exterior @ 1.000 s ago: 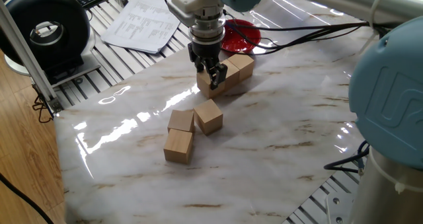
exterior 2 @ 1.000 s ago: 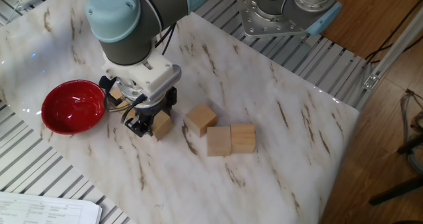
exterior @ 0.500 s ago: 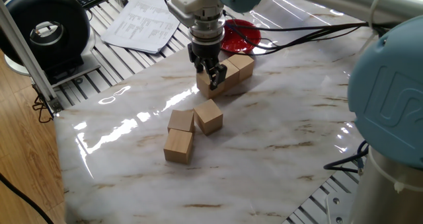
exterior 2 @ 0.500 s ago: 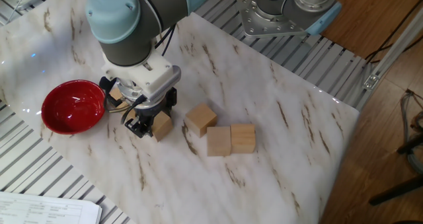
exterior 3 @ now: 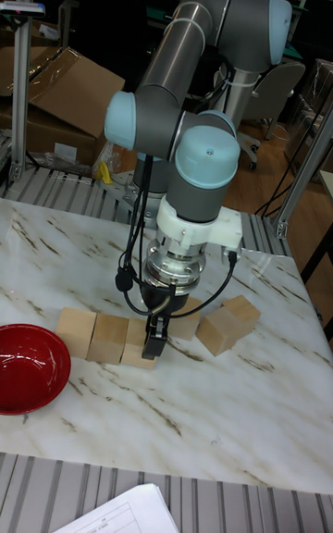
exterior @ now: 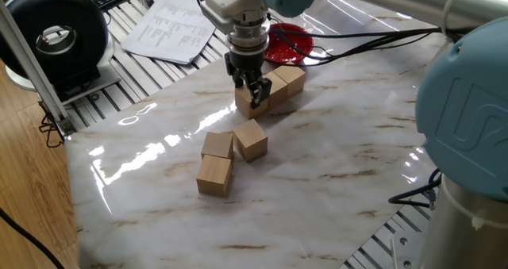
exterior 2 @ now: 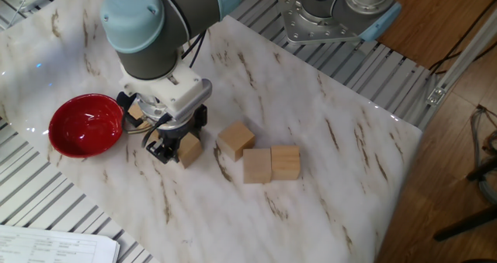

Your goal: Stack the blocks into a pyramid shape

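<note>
1. The claw was clenched on the end block of a three-block row beside the red bowl.
2. Three more blocks lay clustered on the bench.
3. The arm hid most of the row in the other fixed view.

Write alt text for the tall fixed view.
A grey and blue robot arm reaches down so its gripper straddles the end wooden block of a row of three on a marble table, a red bowl at left, more blocks behind.
</note>
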{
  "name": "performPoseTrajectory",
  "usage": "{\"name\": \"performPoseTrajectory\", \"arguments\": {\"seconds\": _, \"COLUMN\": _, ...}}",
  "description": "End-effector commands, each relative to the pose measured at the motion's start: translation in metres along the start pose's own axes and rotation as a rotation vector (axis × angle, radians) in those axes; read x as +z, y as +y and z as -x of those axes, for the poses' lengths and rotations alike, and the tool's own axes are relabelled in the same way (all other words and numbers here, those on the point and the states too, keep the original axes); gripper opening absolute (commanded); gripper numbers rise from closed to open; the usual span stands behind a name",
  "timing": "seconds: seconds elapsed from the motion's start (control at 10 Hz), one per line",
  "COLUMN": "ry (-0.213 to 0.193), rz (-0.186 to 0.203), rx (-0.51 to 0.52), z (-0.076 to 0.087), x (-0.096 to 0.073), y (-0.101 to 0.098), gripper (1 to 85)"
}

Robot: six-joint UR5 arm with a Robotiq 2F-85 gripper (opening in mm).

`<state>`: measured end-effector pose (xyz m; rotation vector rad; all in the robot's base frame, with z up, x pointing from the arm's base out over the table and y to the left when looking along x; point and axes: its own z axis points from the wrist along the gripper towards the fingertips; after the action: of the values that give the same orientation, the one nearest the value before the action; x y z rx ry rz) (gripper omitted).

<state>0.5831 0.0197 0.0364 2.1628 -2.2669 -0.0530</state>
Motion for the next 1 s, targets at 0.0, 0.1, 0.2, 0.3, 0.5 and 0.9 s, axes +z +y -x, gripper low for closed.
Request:
{"name": "performPoseTrajectory", "arguments": {"seconds": 0.0, "ry": -0.015, "rz": -0.044, "rx": -0.011, "z": 0.002, "x": 0.000, "y": -0.012, "gripper": 1.0}}
{"name": "performPoseTrajectory", "arguments": {"seconds": 0.1, "ry": -0.012, "rz": -0.052, "rx": -0.005, "z": 0.002, "x": 0.001, "y": -0.015, "gripper": 1.0}}
{"name": "performPoseTrajectory", "arguments": {"seconds": 0.2, "ry": -0.011, "rz": -0.055, "rx": 0.001, "z": 0.001, "x": 0.002, "y": -0.016, "gripper": 1.7}}
{"name": "performPoseTrajectory", "arguments": {"seconds": 0.3, "ry": -0.006, "rz": -0.057, "rx": -0.014, "z": 0.000, "x": 0.002, "y": -0.016, "gripper": 14.0}}
{"name": "performPoseTrajectory", "arguments": {"seconds": 0.5, "ry": -0.022, "rz": -0.026, "rx": -0.008, "z": 0.004, "x": 0.002, "y": -0.008, "gripper": 23.3}}
{"name": "performPoseTrajectory", "arguments": {"seconds": 0.9, "ry": -0.058, "rz": 0.018, "rx": 0.022, "z": 0.007, "x": 0.004, "y": 0.008, "gripper": 32.0}}
